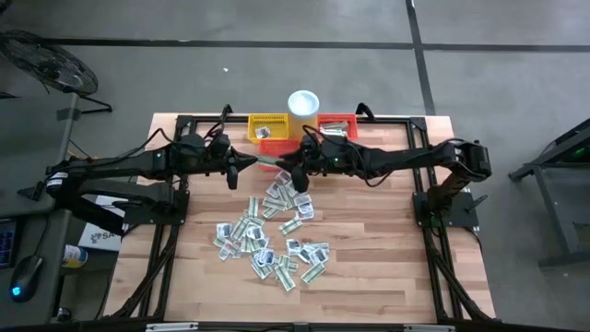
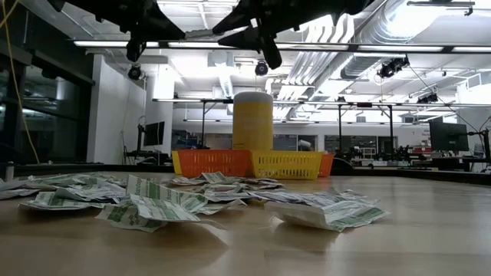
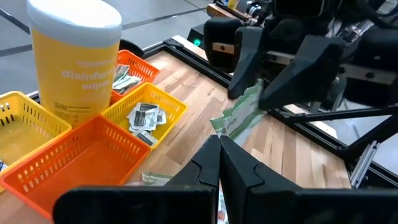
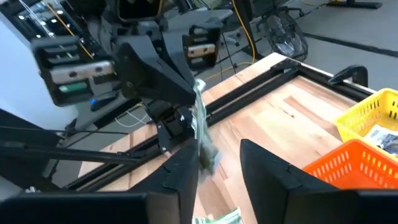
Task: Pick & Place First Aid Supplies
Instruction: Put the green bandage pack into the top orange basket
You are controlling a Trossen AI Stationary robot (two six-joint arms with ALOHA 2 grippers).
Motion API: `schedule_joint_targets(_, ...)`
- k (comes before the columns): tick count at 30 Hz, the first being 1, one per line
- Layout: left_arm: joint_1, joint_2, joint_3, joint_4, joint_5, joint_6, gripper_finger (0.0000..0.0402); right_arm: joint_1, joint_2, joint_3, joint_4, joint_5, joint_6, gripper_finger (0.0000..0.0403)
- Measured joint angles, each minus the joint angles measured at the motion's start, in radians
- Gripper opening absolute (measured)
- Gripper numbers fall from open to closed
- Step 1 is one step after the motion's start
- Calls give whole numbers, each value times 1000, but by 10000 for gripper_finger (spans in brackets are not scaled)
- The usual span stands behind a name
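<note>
Above the counter [image 1: 369,267], just in front of the yellow basket [image 1: 268,128], the two grippers met tip to tip with one pale green sachet [image 3: 239,115] between them. The left gripper [image 1: 251,164] had its jaws shut flat on the sachet's lower end, the packet standing up from the dark fingers [image 3: 245,171]. The right gripper [image 1: 281,166] faced it from the other side; its jaws stood partly apart around the same sachet, one finger [image 4: 264,165] on each side of it, and whether they touched it could not be told. Most of the first aid supplies [image 1: 272,235] lay loose on the counter in a scatter nearer the front edge than the yellow basket. A few more sachets lay inside the yellow basket and in the red-orange basket [image 1: 337,124] beside it. A white-lidded wipes canister [image 1: 303,102] stood behind the yellow basket, between the two.
</note>
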Motion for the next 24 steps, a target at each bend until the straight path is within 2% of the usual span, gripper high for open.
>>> schedule_joint_targets(12, 0, 0, 0, 0, 14, 0, 0, 1, 0, 0, 2, -16, -4, 9)
schedule_joint_targets(21, 1, 0, 0, 0, 16, 2, 1, -1, 0, 0, 2, -16, 0, 1)
schedule_joint_targets(24, 1, 0, 0, 1, 3, 16, 17, -9, 0, 0, 0, -16, 1, 1)
